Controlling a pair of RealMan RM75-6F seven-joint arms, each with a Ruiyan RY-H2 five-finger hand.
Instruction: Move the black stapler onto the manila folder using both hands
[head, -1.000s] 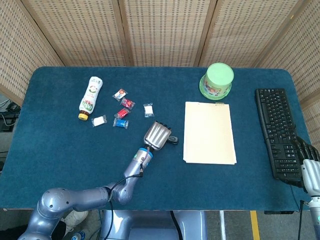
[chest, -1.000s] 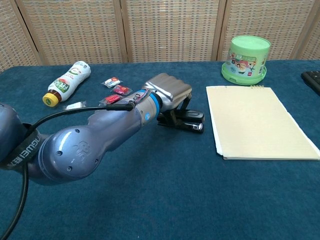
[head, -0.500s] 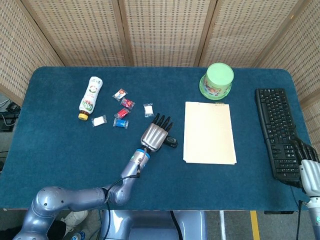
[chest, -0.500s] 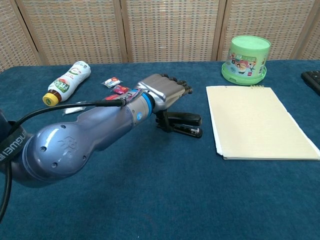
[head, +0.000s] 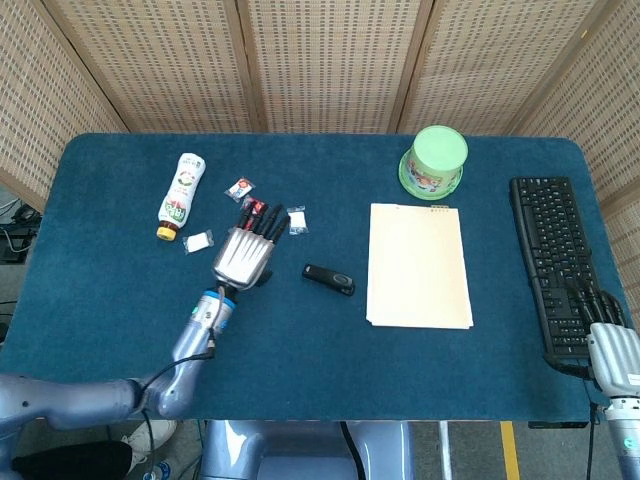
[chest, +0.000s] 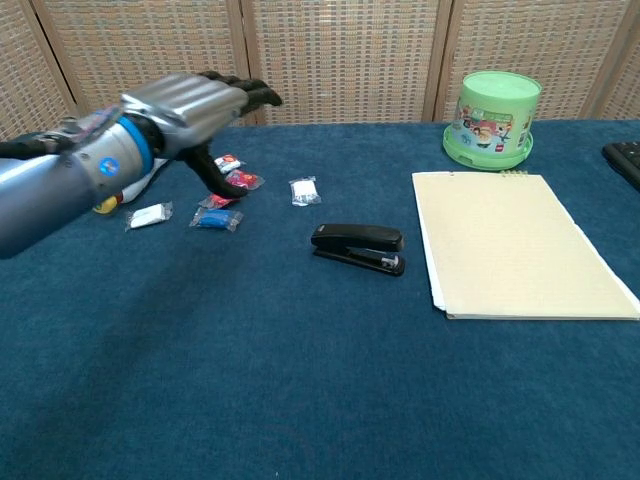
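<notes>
The black stapler (head: 329, 279) (chest: 359, 247) lies flat on the blue table, a short way left of the manila folder (head: 418, 264) (chest: 515, 244), with no hand on it. My left hand (head: 246, 251) (chest: 190, 106) hovers open well to the stapler's left, fingers spread, holding nothing. My right hand (head: 609, 349) shows only at the head view's bottom right corner, over the near end of the keyboard; its fingers look open but are hard to read.
Several small wrapped candies (chest: 217, 218) and a white packet (chest: 303, 190) lie around the left hand. A white bottle (head: 180, 193) lies at the far left. A green tub (head: 434, 160) stands behind the folder. A black keyboard (head: 555, 263) runs along the right edge.
My left hand opened, let go of the stapler and pulled back to the left and upward. The stapler stayed on the table beside the folder. The right hand barely moved.
</notes>
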